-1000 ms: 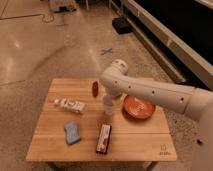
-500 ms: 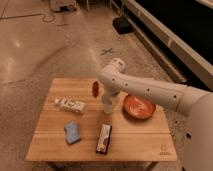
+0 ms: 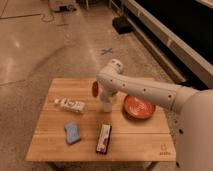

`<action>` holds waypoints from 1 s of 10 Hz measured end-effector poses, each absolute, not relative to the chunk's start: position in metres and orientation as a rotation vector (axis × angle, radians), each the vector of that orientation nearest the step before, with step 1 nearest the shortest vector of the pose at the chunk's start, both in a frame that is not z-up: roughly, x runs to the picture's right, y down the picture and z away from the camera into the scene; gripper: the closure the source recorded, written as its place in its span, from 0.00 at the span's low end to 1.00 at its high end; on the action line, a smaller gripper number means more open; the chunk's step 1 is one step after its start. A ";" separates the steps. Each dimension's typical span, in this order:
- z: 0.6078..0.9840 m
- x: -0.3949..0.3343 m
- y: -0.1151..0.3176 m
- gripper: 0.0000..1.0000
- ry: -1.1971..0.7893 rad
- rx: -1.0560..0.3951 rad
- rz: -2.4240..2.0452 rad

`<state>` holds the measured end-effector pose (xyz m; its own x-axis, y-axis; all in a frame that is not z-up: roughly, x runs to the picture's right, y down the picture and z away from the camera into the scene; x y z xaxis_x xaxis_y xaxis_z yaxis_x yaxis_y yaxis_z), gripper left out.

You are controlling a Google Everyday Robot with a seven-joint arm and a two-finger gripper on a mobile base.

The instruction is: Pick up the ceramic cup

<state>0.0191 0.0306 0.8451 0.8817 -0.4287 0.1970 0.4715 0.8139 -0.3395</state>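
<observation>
The ceramic cup is a small pale handleless cup standing near the middle of the wooden table. My white arm reaches in from the right and bends down over it. The gripper is above the cup and hides its rim. The cup's lower part shows below the gripper and rests on the table.
A wide orange-red bowl sits just right of the cup. A small dark-red oblong object is behind it to the left. A white bottle lies to the left. A blue sponge and a dark packet lie nearer the front.
The arm has swung a little to the left and the gripper is above the cup. The cup and the other objects have not moved.
</observation>
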 end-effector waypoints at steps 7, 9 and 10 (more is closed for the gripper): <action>0.854 0.013 0.024 0.60 -0.114 -0.370 -0.483; 0.852 0.013 0.020 0.60 -0.119 -0.364 -0.485; 0.851 0.011 0.017 0.62 -0.125 -0.356 -0.489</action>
<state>0.0105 0.0167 0.8505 0.8767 -0.4368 0.2014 0.4799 0.8227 -0.3046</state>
